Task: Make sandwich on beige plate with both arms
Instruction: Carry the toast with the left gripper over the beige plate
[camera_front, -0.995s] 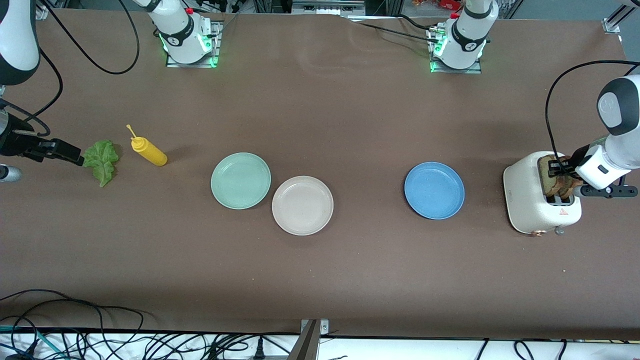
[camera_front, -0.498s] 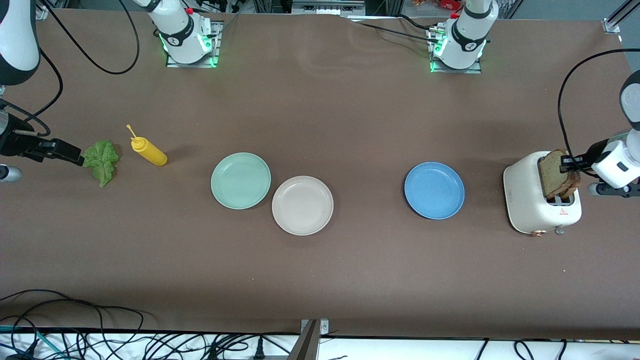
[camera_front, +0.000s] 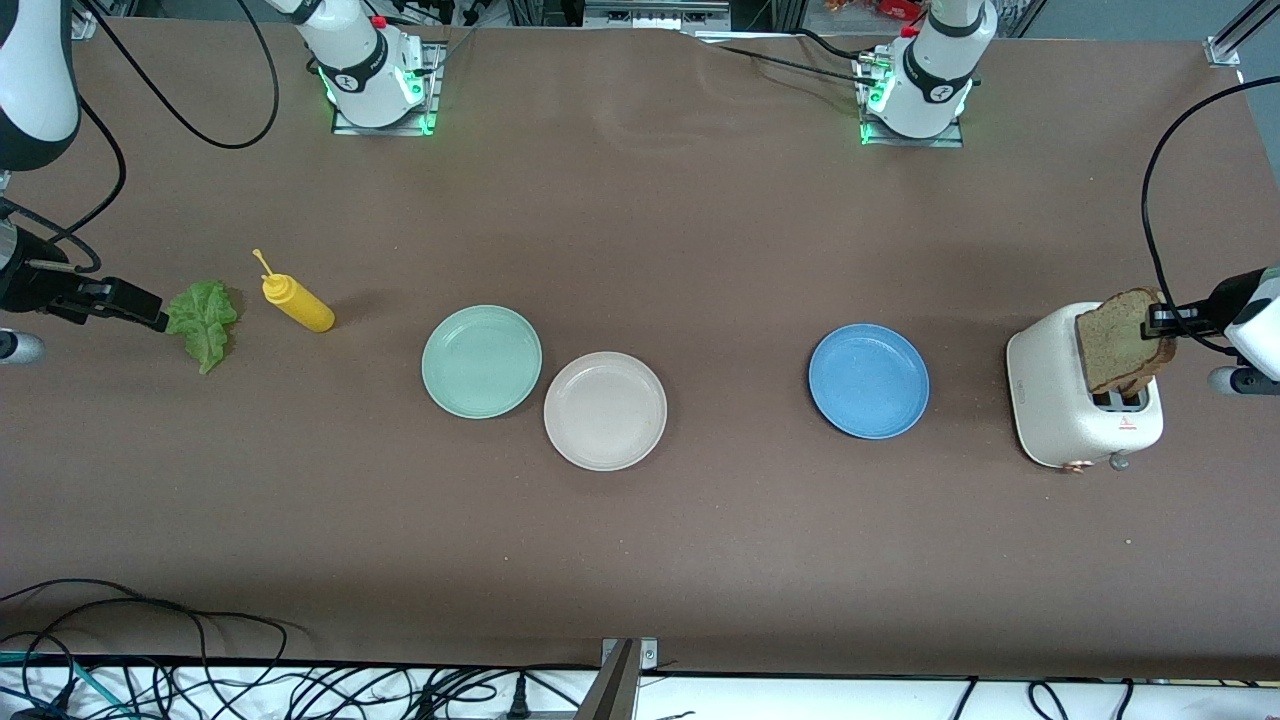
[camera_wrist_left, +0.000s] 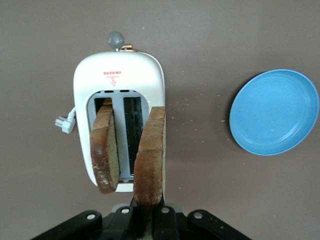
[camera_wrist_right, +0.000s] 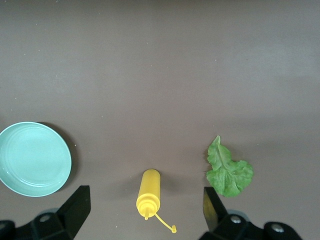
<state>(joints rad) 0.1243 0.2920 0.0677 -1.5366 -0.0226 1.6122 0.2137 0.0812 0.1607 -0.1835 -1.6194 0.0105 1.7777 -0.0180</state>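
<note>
My left gripper (camera_front: 1160, 320) is shut on a tan bread slice (camera_front: 1120, 340) with a dark crust and holds it upright above the white toaster (camera_front: 1060, 410). In the left wrist view the held slice (camera_wrist_left: 150, 160) sits between the jaws of the left gripper (camera_wrist_left: 149, 215). A second slice (camera_wrist_left: 104, 150) stands in the toaster slot. The green lettuce leaf (camera_front: 205, 320) lies on the table at the right arm's end. My right gripper (camera_front: 150, 310) hangs open and empty beside it. The beige plate (camera_front: 605, 410) lies empty mid-table.
A mint green plate (camera_front: 481, 361) lies close to the beige plate on the side toward the right arm. A blue plate (camera_front: 868, 380) lies between the beige plate and the toaster. A yellow squeeze bottle (camera_front: 298, 303) lies next to the lettuce. Cables run along the table's near edge.
My left gripper has lifted the bread slice up out of the toaster slot and drawn it toward the left arm's end of the table. The right arm has not moved.
</note>
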